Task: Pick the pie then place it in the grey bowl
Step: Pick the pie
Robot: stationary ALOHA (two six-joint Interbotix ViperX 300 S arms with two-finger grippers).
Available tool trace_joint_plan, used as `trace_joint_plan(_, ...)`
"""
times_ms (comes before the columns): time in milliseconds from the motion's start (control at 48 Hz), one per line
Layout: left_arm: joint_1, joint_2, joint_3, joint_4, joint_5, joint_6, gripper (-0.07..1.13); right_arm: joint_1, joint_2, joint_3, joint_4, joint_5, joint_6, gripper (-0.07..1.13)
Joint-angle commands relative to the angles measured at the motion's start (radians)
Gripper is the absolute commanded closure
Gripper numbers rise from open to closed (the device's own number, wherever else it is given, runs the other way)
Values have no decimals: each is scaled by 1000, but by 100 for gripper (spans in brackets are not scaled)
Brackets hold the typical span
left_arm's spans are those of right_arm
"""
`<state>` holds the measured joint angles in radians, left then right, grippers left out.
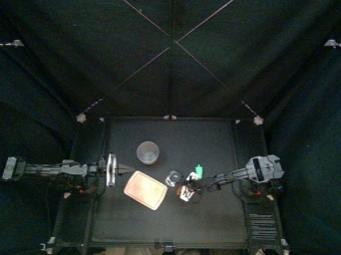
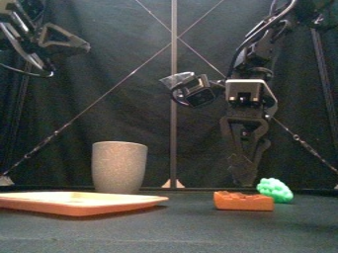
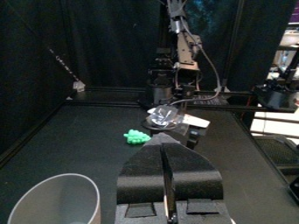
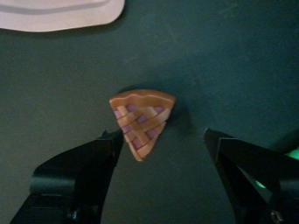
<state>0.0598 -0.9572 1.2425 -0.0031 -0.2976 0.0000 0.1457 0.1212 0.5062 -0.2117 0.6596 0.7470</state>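
The right hand (image 2: pixel 247 168) is hanging low over the right part of the worktop (image 2: pixel 185 232), its jaws standing wide. In the right wrist view they are flanking the pie (image 4: pixel 142 122), one on each side, with a clear gap only between the right jaw and the pie. The pie is an orange-brown wedge with a lattice top. It is lying flat on the worktop, right of the pink tray (image 2: pixel 79 202), and in the front view the jaw tips are sitting just above it. Whether they are touching it cannot be told.

A green toy (image 2: pixel 275 190) is lying just beside the pie, to its right and a little farther back.

The grey bowl (image 2: pixel 119 166) is standing upright on the far side of the tray, left of the middle and well apart from the pie. Its open mouth is showing near the left hand (image 3: pixel 170 150) in the left wrist view.

The left arm is resting at the left side of the worktop, raised above it. Its jaws are pressing together, with only a thin seam between them, and they are holding nothing.
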Motion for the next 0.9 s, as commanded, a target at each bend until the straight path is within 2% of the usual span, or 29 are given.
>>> trace_joint_plan(21,9,5,-5,0,-8,0,106,18,-6,-18,-8,-25,26,-1)
trace_joint_plan(604,11,5,-3,0,-11,2,106,0,61,-12,-58,-97,54,2)
trace_joint_plan(729,11,5,-3,0,-11,2,106,-9,60,-11,-61,-118,52,9)
trace_joint_plan(896,12,5,-2,0,-11,0,106,-21,57,-8,-63,-126,46,29)
